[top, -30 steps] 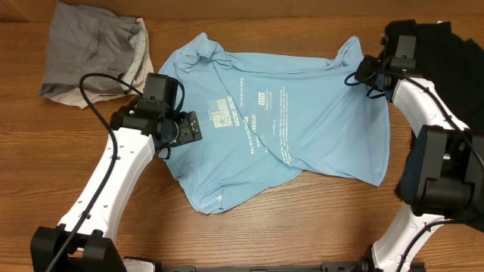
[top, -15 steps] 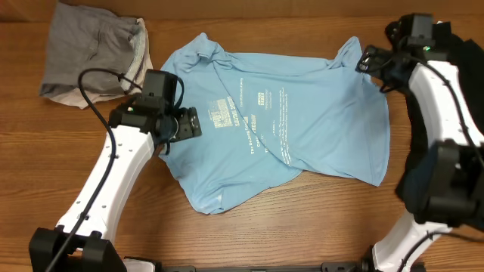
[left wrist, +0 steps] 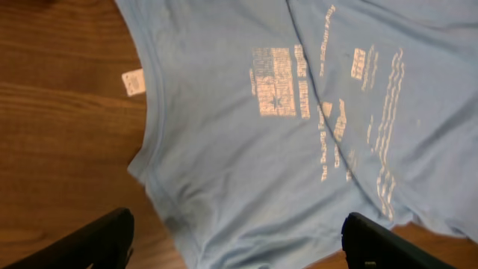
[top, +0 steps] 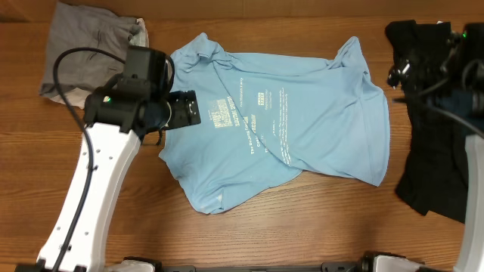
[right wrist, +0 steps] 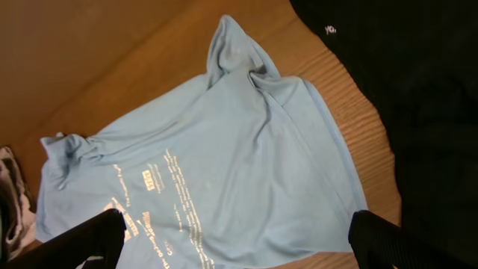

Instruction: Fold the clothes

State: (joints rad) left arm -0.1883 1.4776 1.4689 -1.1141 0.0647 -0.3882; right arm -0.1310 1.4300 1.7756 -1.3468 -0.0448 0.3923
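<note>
Lt blue T-shirt (top: 302, 113) lies spread print-up mid table (top: 302, 234), wrinkled, w/ a fold crossing its lower part. L gripper (left wrist: 235, 245) hangs over the shirt's edge nr the white print, fingers wide apart, nothing betw them. R gripper (right wrist: 239, 243) is likewise spread & empty, looking down on the shirt's sleeve side and the black garment (top: 435, 128). That one lies at the table's right, near the shirt but apart. Grey garment (top: 79, 45) is bunched far-left w/ a beige one (top: 64, 97) under it.
</note>
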